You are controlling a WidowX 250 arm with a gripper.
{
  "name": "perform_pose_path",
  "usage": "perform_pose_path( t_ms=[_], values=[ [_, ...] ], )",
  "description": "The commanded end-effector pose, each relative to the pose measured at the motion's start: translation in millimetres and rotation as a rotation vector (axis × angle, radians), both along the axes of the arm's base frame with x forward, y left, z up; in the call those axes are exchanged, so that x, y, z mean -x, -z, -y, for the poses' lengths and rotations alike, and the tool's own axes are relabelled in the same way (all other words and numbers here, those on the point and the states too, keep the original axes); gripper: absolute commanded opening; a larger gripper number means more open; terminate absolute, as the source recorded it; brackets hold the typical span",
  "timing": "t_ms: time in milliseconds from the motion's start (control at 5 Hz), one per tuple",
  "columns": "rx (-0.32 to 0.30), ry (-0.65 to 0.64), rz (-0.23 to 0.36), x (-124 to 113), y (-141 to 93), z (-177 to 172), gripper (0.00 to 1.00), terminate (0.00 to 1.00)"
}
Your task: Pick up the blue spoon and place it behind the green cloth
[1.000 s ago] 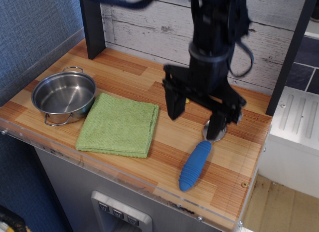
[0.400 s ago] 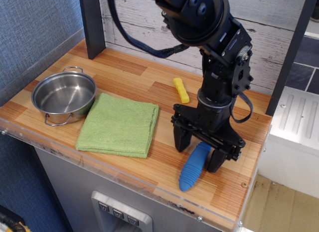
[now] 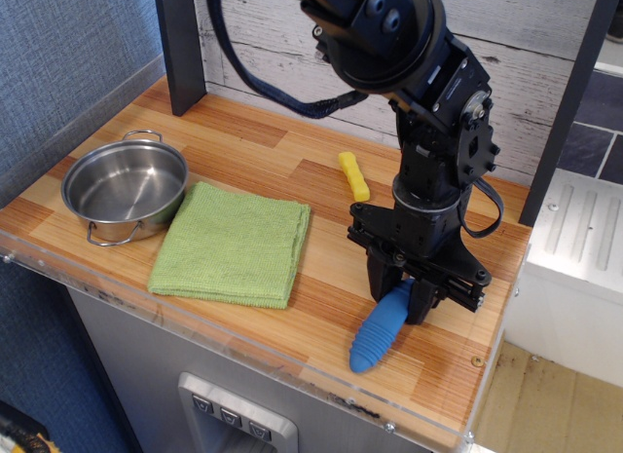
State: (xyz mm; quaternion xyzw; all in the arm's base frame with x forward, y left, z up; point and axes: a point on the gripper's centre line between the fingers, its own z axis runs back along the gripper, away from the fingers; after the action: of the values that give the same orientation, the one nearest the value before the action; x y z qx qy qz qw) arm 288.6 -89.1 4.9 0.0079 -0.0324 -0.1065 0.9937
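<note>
Clamping the blue spoon [image 3: 380, 326] by its handle, the end effector [image 3: 399, 299] sits narrowed low over the bench [image 3: 243, 151].

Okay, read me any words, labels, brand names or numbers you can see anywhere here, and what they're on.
None is readable: the blue spoon, green cloth, steel pot, yellow stick and gripper show no text.
Buttons under the counter: markings too small to read.

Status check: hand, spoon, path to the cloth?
Hand closed on blue spoon, spoon on the counter, not lifted. Green cloth flat to the left. Yellow stick lies near the drop zone behind it.
</note>
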Motion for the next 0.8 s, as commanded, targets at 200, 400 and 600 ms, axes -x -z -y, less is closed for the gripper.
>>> perform_pose_path(
  t_ms=[200,400,600],
  values=[
    [0.075,-0.053,0.088,7,-29,-3,0.0,0.0],
    [0.094,-0.202,0.099,2,-47,-4,0.0,0.0],
    [0.082,-0.366,0.146,-8,-74,-6,0.0,0.0]
  ],
)
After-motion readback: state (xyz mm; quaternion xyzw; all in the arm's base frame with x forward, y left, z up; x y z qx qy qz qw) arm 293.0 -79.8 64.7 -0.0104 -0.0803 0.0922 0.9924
